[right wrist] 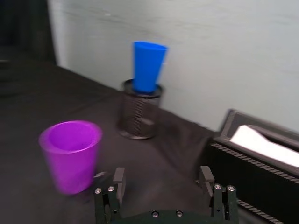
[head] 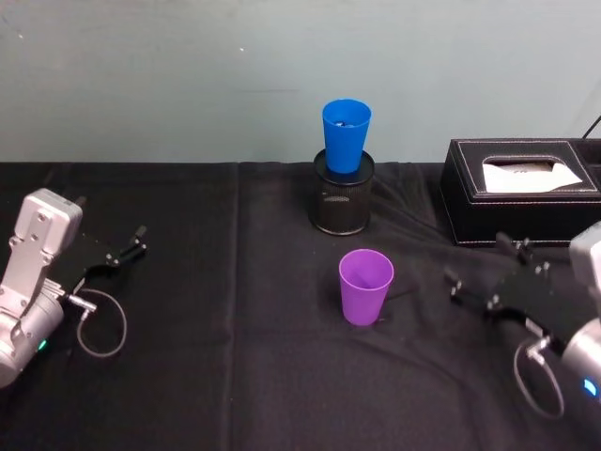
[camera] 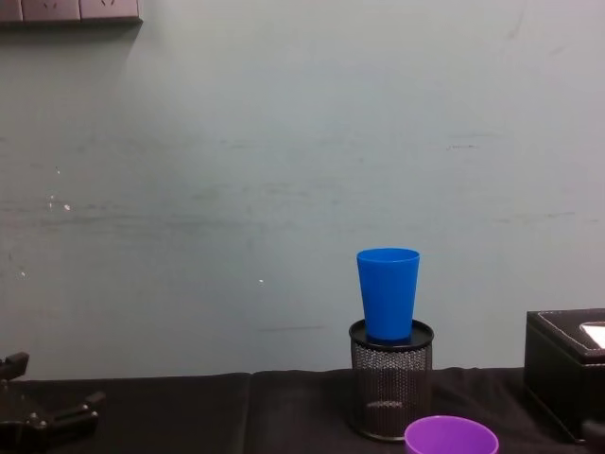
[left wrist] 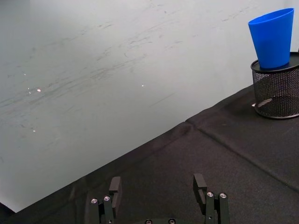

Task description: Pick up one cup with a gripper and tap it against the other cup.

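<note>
one blue cup (head: 346, 134) standing on upturned mesh holder (head: 342, 205); purple cup (head: 365, 287) empty (upright).

My left hand (head: 127, 246) and right hand (head: 486, 265) are black, flat-fingered, studded with silver screw heads (left wrist: 103, 199). The left arm (head: 33, 272) is silver-grey, a grey cable loop (head: 99, 324) at its five o'clock; the right arm (head: 587, 319) carries a blue light (head: 590, 386) at its six o'clock.

Purple cup (camera: 451, 437) mostly cropped (chest view)
</note>
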{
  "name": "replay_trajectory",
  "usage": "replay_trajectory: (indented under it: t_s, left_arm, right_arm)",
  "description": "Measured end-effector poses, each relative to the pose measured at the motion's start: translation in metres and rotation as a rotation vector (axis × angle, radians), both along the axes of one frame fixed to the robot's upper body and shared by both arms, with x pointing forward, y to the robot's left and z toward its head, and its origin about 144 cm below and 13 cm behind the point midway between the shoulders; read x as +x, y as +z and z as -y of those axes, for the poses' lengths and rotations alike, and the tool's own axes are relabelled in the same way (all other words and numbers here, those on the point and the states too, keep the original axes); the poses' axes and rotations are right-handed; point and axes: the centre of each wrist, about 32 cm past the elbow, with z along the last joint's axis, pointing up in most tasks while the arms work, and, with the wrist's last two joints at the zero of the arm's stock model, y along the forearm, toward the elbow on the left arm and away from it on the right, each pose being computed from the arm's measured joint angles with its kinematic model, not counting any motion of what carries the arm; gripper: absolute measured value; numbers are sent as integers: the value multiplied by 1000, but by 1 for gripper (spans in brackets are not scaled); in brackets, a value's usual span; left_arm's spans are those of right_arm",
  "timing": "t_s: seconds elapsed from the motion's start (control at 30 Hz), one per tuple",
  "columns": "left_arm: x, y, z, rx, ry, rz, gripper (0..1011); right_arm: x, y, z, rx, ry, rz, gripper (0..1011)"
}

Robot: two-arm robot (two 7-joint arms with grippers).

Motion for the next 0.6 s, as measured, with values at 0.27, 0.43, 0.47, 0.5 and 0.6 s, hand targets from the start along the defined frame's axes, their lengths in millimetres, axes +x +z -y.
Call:
replay_trajectory:
  t_s: [0.27,0.43,0.47,0.5,0.6]
  left_arm:
    - [0,0,0,0,0,0,1000]
    - [0,0,0,0,0,0,1000]
    - [0,0,0,0,0,0,1000]
    - [0,0,0,0,0,0,1000]
    - [0,0,0,0,0,0,1000]
  right_arm:
    - [-19,-12,-4,22,159,-51,1002]
    - [-24,-15,-9,27,209,-61,1002]
    - [-24,-15,-10,30,212,-62,1002]
    - [-24,-15,-12,33,218,-65,1002]
    - [-22,-15,-15,40,225,-75,1002]
